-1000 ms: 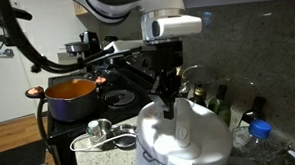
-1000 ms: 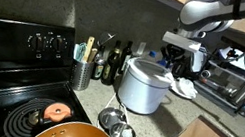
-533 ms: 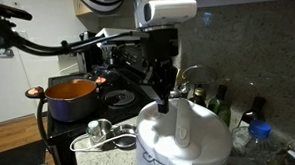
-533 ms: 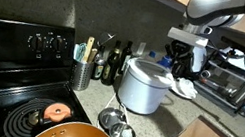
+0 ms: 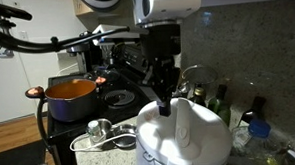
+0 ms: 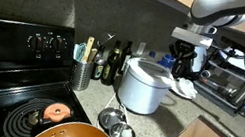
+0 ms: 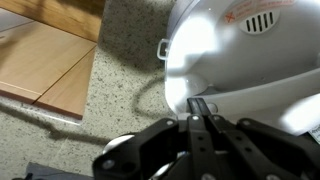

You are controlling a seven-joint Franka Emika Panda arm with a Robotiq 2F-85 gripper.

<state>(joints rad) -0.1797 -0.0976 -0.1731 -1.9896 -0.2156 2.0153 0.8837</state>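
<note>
My gripper [image 7: 198,107] is shut with nothing between its fingers. It hangs over the edge of a white rice cooker's lid [image 7: 240,55]. In an exterior view the gripper [image 5: 164,104] points straight down at the top of the rice cooker [image 5: 185,139]; whether it touches the lid I cannot tell. In an exterior view the gripper [image 6: 184,65] shows just beyond the upper right side of the cooker [image 6: 146,86].
An orange pot [image 5: 71,91] sits on the black stove [image 6: 15,45]. Metal measuring cups [image 6: 115,126] lie beside the cooker. Bottles [image 6: 113,65] and a utensil holder [image 6: 82,72] stand at the wall, and a dish rack [image 6: 229,85] is behind the arm. The counter's front edge [image 7: 80,105] is near.
The arm has risen a little and shifted slightly sideways over the cooker. The gripper stayed shut.
</note>
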